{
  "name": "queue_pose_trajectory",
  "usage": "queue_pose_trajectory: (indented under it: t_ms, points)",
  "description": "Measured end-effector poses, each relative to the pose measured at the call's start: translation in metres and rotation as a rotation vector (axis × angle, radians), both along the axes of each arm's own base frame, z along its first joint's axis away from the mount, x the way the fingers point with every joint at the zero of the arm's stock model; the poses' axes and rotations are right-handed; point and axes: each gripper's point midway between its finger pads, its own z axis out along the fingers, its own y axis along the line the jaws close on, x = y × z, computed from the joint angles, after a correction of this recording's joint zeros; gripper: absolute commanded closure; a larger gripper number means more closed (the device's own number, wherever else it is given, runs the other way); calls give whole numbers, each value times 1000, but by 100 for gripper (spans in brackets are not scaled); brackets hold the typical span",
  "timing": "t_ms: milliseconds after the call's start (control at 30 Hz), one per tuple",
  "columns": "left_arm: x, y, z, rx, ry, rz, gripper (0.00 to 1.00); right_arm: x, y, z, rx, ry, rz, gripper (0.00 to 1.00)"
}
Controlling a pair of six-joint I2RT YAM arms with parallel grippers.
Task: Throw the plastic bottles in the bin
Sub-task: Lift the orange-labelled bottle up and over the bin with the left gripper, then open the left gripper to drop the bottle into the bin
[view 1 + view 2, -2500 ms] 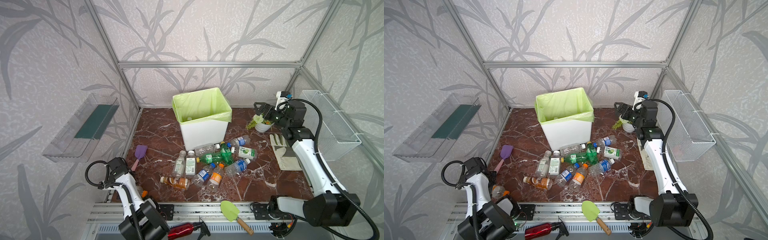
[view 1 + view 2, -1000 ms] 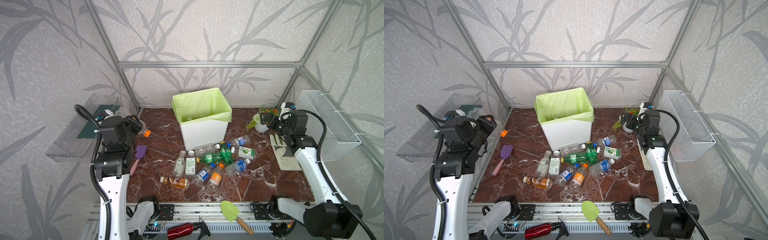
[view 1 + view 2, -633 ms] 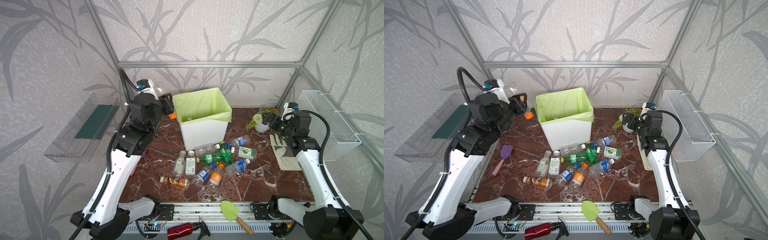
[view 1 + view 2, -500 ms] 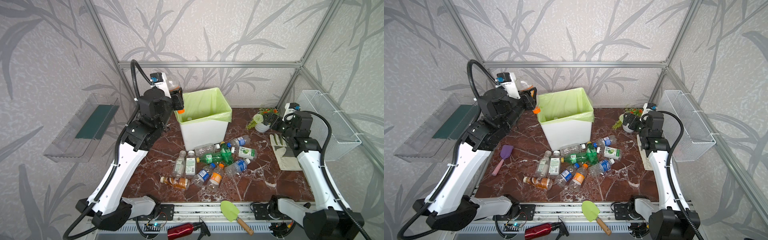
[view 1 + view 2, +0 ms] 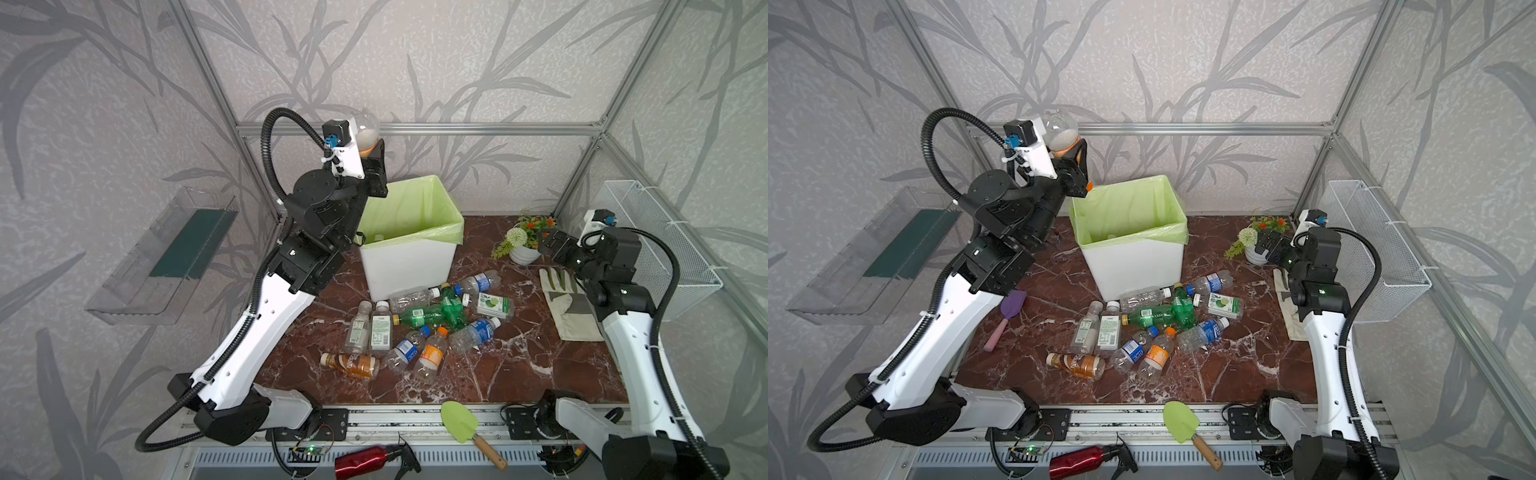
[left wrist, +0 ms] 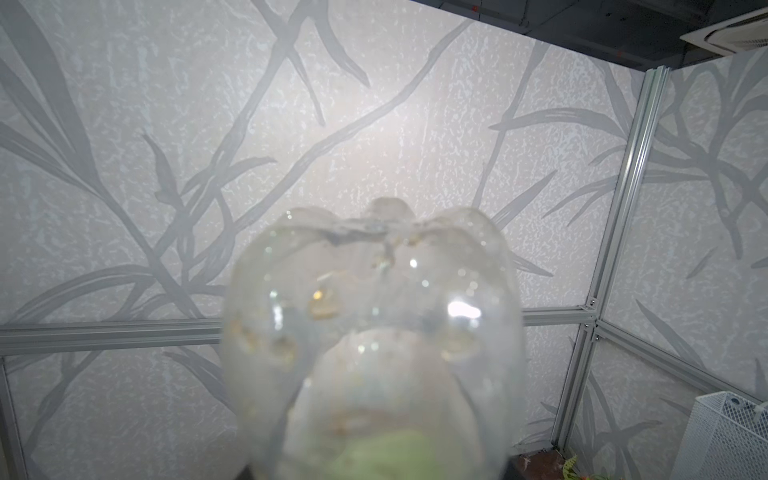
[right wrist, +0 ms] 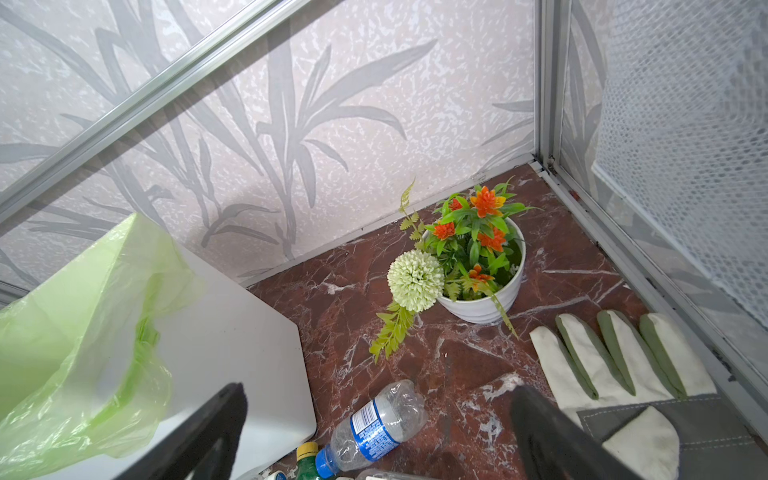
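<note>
Over the counter (image 5: pixel 519 374), left gripper (image 5: pixel 376 163) clamps a bottle (image 5: pixel 365 133) above the bin's (image 5: pixel 411 237) left rim; right gripper (image 7: pixel 378 392) gapes empty.

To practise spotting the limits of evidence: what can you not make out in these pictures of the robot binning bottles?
- Bin floor: mostly hidden by the bin's own near wall in both top views.
- Left hand: blocked by the blurred held bottle in the left wrist view.
- Labels on the lying bottles: too small to read in the top views.
</note>
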Motion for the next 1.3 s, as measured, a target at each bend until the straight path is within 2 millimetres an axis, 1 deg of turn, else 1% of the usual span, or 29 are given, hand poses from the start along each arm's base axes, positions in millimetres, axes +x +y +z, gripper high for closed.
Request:
queue_pose_trajectory:
  t_ms: [67,100,133,167,200,233,300,333,367,400,433,467,533,567,600,633,700,733,800,833,867,900,967,1033,1100,1133,1167,1233,1300]
  points:
    - [15,-5,-1,-10,26,4,80,-3,-1,2,-1,-2,-3,1]
    - [31,-10,-11,-6,68,2,76,-5,-1,2,-2,-2,-3,1]
    - [47,-15,-24,-7,117,-10,64,-7,0,3,-2,-3,-3,1]
    - [63,-18,-41,0,173,-16,45,-8,0,5,-4,-7,-1,1]
    - [81,-23,-66,19,248,-26,19,-10,0,6,-6,-10,-1,1]
    - [100,-31,-100,50,347,-32,2,-11,0,7,-9,-13,1,1]
    - [128,-39,-162,127,531,-15,1,-14,0,8,-13,-9,3,1]
    - [137,-43,-187,175,607,-3,1,-15,0,9,-16,-8,2,1]
    - [140,-48,-200,213,647,3,1,-16,-1,10,-17,-8,0,1]
    - [140,-54,-206,265,665,12,1,-18,-1,10,-18,-8,-4,1]
    - [135,-60,-202,301,655,9,1,-19,-2,10,-18,-6,-9,1]
    - [126,-67,-190,323,626,-3,1,-20,-3,10,-16,-6,-12,1]
    - [96,-75,-140,313,506,-47,1,-22,-3,11,-8,-7,-19,1]
    - [80,-76,-116,295,447,-69,1,-22,-3,10,-2,-5,-20,1]
    - [58,-71,-84,259,369,-89,1,-22,-3,7,9,-1,-22,1]
    - [38,-60,-57,220,297,-98,1,-23,-2,3,19,8,-22,1]
    - [3,-28,-18,145,177,-82,1,-23,-1,-11,49,37,-24,1]
    - [-10,-13,-7,113,132,-67,1,-23,0,-21,70,59,-24,1]
    - [-27,10,4,63,74,-27,1,-23,2,-43,117,111,-29,1]
    - [-30,16,4,50,60,-14,1,-23,4,-56,147,144,-32,1]
    - [-29,16,-2,48,60,-11,1,-23,5,-69,173,175,-37,1]
    - [-24,13,-13,58,75,-9,1,-24,7,-84,212,214,-48,1]
    - [-11,4,-46,96,128,-7,1,-29,12,-113,281,287,-66,1]
    - [8,-8,-97,165,223,1,1,-38,23,-144,349,374,-84,1]
    - [17,-13,-142,227,306,14,1,-50,43,-171,393,460,-73,1]
    - [19,-12,-161,253,343,22,1,-57,55,-183,415,501,-62,1]
    - [19,-11,-175,271,369,32,1,-63,64,-192,431,533,-55,1]
    - [18,0,-193,291,404,66,1,-78,87,-215,463,612,-39,1]
    - [14,17,-196,281,409,113,1,-93,104,-232,474,676,-27,1]
